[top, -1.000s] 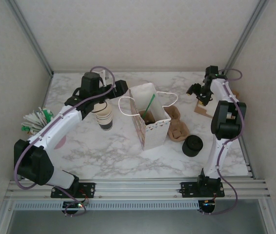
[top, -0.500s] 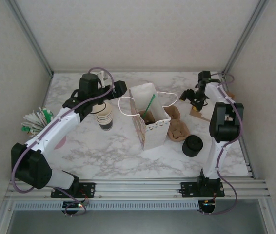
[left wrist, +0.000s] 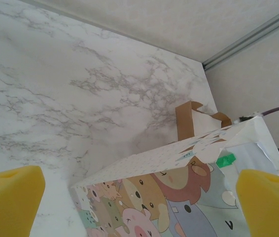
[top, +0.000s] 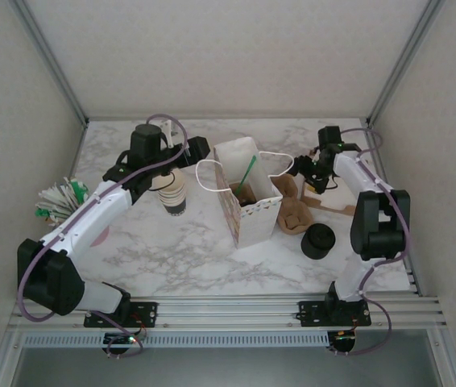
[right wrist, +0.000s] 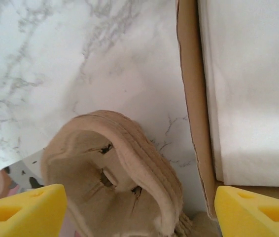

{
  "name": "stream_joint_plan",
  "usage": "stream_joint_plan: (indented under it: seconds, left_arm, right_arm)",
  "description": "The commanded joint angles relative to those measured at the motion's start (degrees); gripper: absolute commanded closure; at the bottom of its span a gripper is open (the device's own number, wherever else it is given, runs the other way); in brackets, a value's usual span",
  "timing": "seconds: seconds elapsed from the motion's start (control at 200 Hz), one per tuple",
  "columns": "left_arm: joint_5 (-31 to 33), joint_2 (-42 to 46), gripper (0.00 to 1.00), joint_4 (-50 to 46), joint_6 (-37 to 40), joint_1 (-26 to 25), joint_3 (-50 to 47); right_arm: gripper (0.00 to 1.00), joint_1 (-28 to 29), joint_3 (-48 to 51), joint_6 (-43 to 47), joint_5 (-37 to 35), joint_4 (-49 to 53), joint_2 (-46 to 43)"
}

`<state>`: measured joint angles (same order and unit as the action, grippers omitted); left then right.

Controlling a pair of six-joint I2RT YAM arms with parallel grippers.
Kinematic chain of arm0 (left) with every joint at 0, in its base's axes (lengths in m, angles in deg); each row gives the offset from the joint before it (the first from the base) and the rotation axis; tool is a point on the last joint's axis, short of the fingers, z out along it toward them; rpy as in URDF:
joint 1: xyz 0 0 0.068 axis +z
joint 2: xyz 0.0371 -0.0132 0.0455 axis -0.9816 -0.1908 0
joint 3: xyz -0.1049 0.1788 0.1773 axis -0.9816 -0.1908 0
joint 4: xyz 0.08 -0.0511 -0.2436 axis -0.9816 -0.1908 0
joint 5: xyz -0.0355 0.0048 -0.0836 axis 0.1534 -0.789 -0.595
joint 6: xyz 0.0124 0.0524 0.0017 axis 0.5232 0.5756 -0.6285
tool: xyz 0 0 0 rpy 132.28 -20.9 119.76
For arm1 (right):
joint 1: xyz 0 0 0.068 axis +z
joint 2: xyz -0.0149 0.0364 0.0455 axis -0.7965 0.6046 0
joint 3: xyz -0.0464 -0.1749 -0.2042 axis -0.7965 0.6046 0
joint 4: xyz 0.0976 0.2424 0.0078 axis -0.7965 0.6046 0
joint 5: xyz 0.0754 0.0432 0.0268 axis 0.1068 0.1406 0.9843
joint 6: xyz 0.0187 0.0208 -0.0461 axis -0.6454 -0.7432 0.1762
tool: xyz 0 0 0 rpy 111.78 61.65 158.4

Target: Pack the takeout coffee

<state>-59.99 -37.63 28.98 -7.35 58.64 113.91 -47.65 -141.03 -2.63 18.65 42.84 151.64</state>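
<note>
Takeout coffee (top: 245,193) is sitting inside the bag (top: 254,222), centre frame, I think. Both the left jaws and right jaws are gaping wide, holding nothing. The right jaws are hovering near the bag, and bumping it could tip the coffee.

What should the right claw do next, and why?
Probably ease down onto the rim of the top cardboard cup tray and close. The right claw hangs open just above that stack, beside the napkin box, holding nothing.
</note>
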Motion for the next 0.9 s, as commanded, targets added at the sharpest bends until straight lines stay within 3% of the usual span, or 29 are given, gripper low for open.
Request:
stream_joint_plan:
  seconds: [0.0, 0.335, 0.546, 0.891]
  left_arm:
    - [-0.86, -1.98, 0.0, 0.72, 1.83, 0.53, 3.46]
    - [-8.51, -21.64, 0.0, -0.2, 6.17, 0.5, 20.95]
    - [-14.03, -34.27, 0.0, 0.09, 4.83, -0.1, 31.46]
    - [-13.34, -38.4, 0.0, 0.56, 4.15, -1.79, 33.2]
  right_arm:
    - [0.21, -1.46, -3.68, 1.81, -4.45, 1.63, -2.23]
    - [0.38, -8.69, -9.89, 7.04, -9.57, 5.92, 3.1]
    - [0.48, -10.76, -13.68, 9.11, -11.1, 6.52, 9.16]
    - [0.55, -11.12, -22.78, 11.26, -14.24, 10.02, 21.09]
